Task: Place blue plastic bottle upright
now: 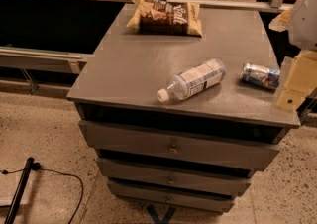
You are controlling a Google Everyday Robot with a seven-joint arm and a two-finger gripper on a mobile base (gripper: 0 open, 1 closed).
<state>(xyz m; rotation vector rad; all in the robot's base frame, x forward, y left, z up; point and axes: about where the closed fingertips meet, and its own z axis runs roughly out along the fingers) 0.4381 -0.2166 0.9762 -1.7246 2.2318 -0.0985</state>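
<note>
The blue plastic bottle (192,80) lies on its side on the grey cabinet top (129,69), near the front edge. Its white cap (162,95) points to the front left. It is clear, with a white and pale blue label. My gripper (292,86) shows as pale beige parts at the right edge of the camera view, beside the cabinet's right side and to the right of the bottle. It touches nothing and holds nothing that I can see.
A shiny blue can (260,76) lies on its side between the bottle and my gripper. A bag of chips (166,16) lies at the back of the top. The cabinet has drawers (173,148) below. A black cable (59,176) runs across the floor at the left.
</note>
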